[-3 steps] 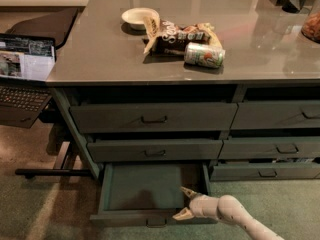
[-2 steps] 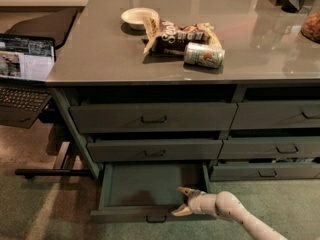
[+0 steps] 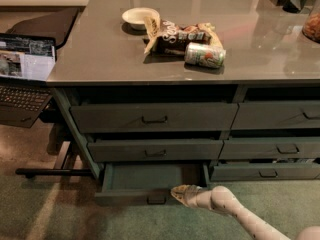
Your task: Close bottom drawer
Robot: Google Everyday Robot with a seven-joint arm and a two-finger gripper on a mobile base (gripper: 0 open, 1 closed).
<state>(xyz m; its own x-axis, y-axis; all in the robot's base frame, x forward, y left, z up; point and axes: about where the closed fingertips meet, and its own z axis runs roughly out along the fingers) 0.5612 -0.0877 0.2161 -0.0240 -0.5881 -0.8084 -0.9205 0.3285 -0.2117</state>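
Bottom drawer (image 3: 150,176) stands open; gripper (image 3: 186,194) sits at its front edge, right of the handle (image 3: 156,200), seemingly placed to push. Whether it is open cannot be told.

The hand (image 3: 182,194) at its front pushed the bottom drawer (image 3: 150,176) farther in.

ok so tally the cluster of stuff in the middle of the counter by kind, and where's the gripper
bowl: 1
snack bag: 1
can: 1
total: 3
gripper: low, at the open bottom drawer front, right of its handle
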